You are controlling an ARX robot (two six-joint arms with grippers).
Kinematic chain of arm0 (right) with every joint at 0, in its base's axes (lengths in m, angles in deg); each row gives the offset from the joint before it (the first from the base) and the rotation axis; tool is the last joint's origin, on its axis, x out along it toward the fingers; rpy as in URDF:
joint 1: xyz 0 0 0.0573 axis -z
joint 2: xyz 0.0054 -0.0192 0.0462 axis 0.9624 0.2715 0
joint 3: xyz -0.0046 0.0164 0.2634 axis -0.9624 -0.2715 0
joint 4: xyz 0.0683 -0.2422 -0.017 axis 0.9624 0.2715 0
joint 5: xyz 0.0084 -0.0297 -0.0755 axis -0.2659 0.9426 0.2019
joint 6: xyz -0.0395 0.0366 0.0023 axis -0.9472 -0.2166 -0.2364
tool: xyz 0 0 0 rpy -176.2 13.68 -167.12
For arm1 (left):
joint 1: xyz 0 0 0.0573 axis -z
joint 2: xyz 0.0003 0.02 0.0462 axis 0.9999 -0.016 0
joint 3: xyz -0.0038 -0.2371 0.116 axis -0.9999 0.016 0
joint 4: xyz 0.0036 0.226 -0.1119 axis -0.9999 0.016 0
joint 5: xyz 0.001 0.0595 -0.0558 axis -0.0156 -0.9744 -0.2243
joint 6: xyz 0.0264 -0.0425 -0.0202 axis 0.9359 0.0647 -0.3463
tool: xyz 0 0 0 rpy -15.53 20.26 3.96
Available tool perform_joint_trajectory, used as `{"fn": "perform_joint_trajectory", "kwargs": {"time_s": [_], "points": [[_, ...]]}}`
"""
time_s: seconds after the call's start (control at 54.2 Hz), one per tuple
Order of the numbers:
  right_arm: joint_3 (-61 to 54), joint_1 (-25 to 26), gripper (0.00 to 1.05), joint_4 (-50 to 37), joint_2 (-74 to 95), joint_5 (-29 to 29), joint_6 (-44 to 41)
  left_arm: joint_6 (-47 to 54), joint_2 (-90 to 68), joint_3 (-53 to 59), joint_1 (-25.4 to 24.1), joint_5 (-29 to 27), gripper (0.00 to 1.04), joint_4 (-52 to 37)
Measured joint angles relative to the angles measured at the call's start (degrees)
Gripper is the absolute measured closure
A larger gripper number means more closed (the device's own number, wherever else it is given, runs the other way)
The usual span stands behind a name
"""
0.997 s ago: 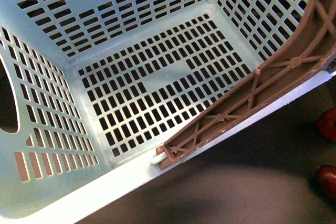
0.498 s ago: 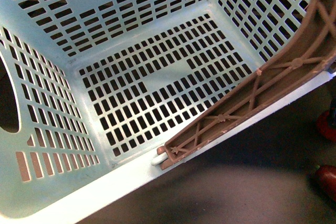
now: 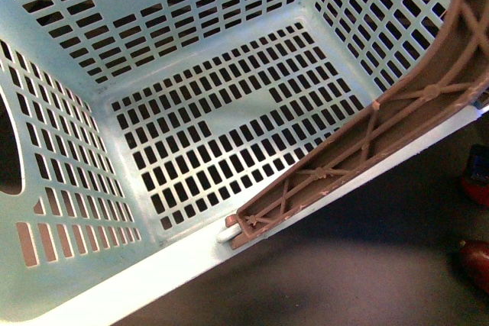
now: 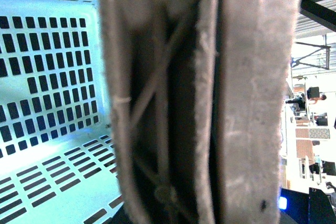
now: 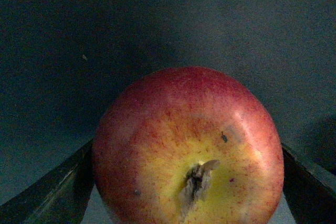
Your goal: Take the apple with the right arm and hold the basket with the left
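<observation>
The mint-green basket [image 3: 84, 82] with slotted walls and floor fills the front view, seen from above and at an angle, with nothing inside. Its brown latticed handle [image 3: 367, 135] lies along the near rim. In the left wrist view that handle [image 4: 157, 103] stands very close and blurred, with the basket floor [image 4: 47, 77] beyond. My left gripper is shut on the basket, but its fingers do not show. In the right wrist view my right gripper [image 5: 189, 203] is shut on the apple [image 5: 189, 145], which is red with a yellow stem end, between dark fingers [image 5: 58, 192].
Below the basket lies a dark grey surface [image 3: 344, 272]. At the front view's right edge a bright red round thing [image 3: 478, 187] and a darker maroon one [image 3: 477, 262] are both cut off. A dark grey surface [image 5: 157, 24] lies behind the apple.
The basket has shifted slightly left and down in the front view. The red things at the right edge show a little less than before.
</observation>
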Motion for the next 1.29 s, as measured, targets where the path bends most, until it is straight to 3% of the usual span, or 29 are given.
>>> {"fn": "perform_joint_trajectory", "kwargs": {"time_s": [0.185, 0.48, 0.831, 1.107, 1.292], "points": [[0.1, -0.1, 0.25, 0.1, 0.1, -0.1, 0.4, 0.0, 0.0, 0.0, 0.0, 0.0, 0.90, 0.0], [-4.2, 0.3, 0.25, -1.9, -3.1, -1.6, 0.9, 0.0, 0.0, 0.0, 0.0, 0.0, 0.90, 0.0], [-18.0, 2.1, 0.25, -4.0, -24.4, -7.4, -1.1, 0.0, 0.0, 0.0, 0.0, 0.0, 0.90, 0.0], [-26.8, 2.2, 0.25, 4.9, -50.7, -14.7, -1.3, 0.0, 0.0, 0.0, 0.0, 0.0, 0.90, 0.0], [-26.3, -0.7, 0.25, 12.9, -68.5, -16.3, 0.4, 0.0, 0.0, 0.0, 0.0, 0.0, 0.90, 0.0]]}}
